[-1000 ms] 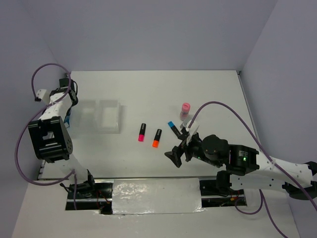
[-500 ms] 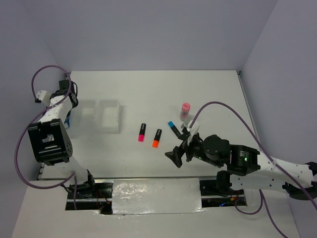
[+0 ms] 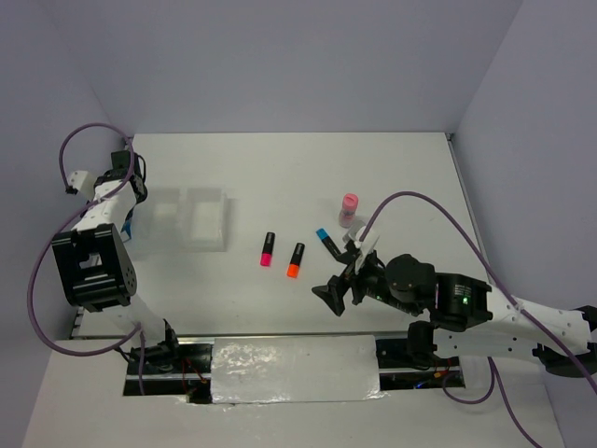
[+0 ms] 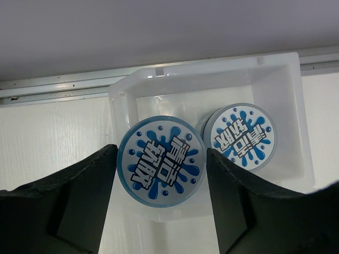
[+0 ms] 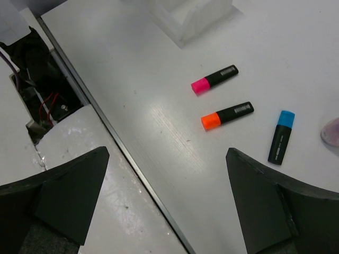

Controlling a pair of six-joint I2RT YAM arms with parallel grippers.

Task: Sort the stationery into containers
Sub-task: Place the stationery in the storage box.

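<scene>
At the far left of the table, the left gripper is clamped on a tape roll. Its two dark fingers press against the roll's opposite sides, and its blue-and-white splash label faces the wrist camera. The roll hangs over the near wall of the white translucent tray, at the tray's left end compartment. A second tape roll with the same label lies flat inside that compartment, just beside the held one and partly behind its edge. From above, the tray sits on the white table, with the left arm reaching over its left end, and the rolls cannot be made out from there. To the right of the tray, well apart from it, three short black markers lie on the table. The pink-tipped marker comes first, with the orange-tipped marker near it and almost parallel, both tips pointing toward the near edge. The blue-tipped marker lies further right, slanted, with its tip pointing away. Beyond it the pink-capped tube stands upright, close to the blue-tipped marker but not touching it. The right gripper hovers above the table on the near side of the markers, with its jaws spread wide and nothing between them. Its wrist view shows all three markers lying untouched beyond the two fingers.
</scene>
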